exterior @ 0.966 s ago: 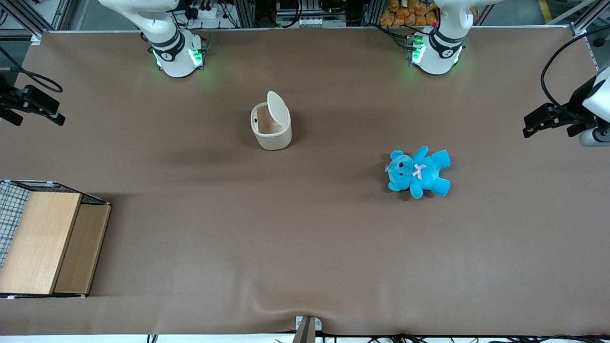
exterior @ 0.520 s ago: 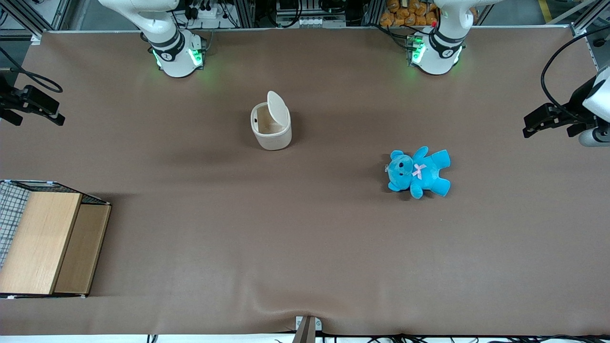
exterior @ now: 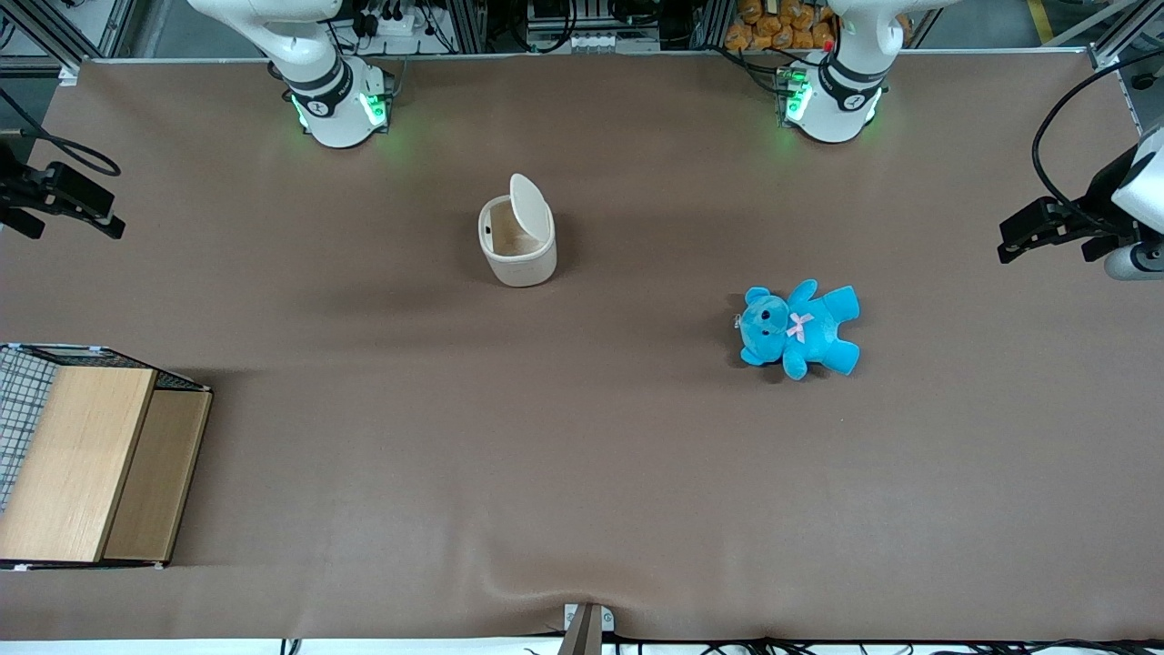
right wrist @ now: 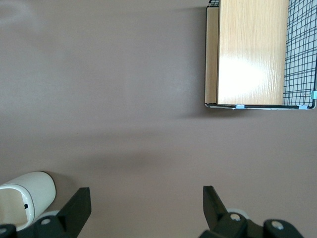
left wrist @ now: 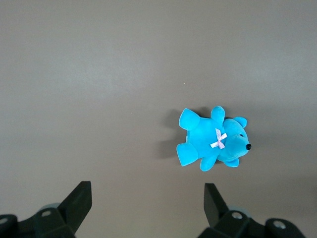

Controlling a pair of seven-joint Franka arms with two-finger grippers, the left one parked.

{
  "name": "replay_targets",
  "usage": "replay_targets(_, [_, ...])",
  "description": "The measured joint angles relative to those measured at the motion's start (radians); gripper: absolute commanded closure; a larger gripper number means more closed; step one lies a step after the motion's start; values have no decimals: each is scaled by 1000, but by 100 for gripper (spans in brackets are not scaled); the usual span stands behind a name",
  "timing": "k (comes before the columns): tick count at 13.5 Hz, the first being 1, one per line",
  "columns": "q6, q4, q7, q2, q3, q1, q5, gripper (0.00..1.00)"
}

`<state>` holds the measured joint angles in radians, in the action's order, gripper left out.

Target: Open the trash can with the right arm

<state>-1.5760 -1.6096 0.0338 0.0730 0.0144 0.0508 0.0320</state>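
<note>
The trash can [exterior: 516,238] is a small cream-white bin standing mid-table, nearer the arm bases than the front camera. Its flat lid [exterior: 530,207] is tipped up on its hinge, and the hollow inside shows. The right wrist view catches only part of the trash can [right wrist: 26,197], with its open mouth visible. My right arm's gripper [exterior: 64,205] hangs high over the working arm's end of the table, well apart from the bin. Seen from the wrist, the gripper [right wrist: 146,192] is open, fingers spread wide with only bare table between them.
A wooden box [exterior: 86,464] with a wire-mesh side sits at the working arm's end, close to the front camera; it appears in the wrist view too [right wrist: 252,52]. A blue teddy [exterior: 798,329] lies toward the parked arm's end. Brown table mat [exterior: 582,455] all round.
</note>
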Motion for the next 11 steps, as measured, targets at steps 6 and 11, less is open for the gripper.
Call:
replay_targets(6, [4,0,0,0,0,0,0,0])
replay_targets(11, [40,0,0,-1,0,0,0,0])
